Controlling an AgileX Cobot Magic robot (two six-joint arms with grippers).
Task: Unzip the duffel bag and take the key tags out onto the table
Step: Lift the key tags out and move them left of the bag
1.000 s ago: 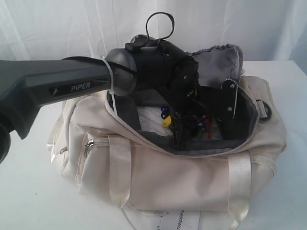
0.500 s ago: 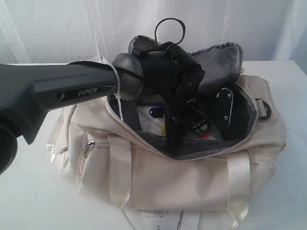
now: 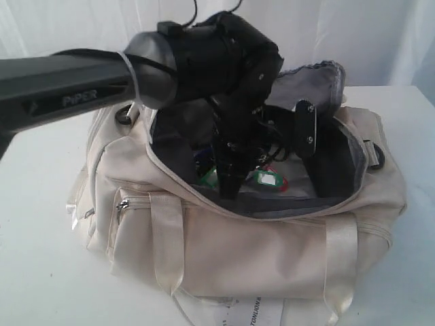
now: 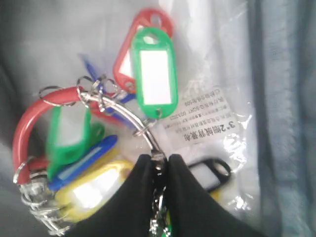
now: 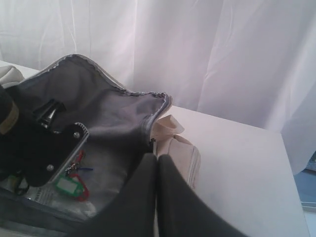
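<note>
Left gripper (image 4: 159, 165), jaws closed on the metal ring chain of the key tags (image 4: 148, 74), inside the unzipped mouth of the duffel bag (image 3: 272, 251). The tags fan over a clear printed packet (image 4: 207, 123) in the bag. Right gripper (image 5: 157, 165), fingers pressed together, empty, held up away from the bag. The bag sits on the table (image 3: 41, 272).

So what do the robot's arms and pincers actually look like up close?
The left arm is a chunky dark grey beam with white PiPER lettering, a rounded grey joint ringed by a white band, then a black wrist with thin black cables. The left gripper and right gripper have smooth, matte black tapering fingers.
</note>
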